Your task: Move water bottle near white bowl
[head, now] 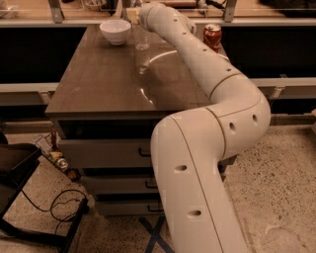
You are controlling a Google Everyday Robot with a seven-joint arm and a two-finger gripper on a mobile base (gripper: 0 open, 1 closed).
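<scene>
Bowl (115, 30), white, upright at the far edge of the bench (98, 84), left of the end effector and a little lower in view. Bottle (142, 39), clear, upright on the bench, just right of the bowl and apart from it, directly under the end effector. End effector (135, 15), at the bottle's top by the far edge; it is shut, but whether it holds the bottle cannot be told. Arm (212, 123), white, reaching from near right across the bench. Can (213, 34), red, upright, well right of the end effector, beyond the arm.
</scene>
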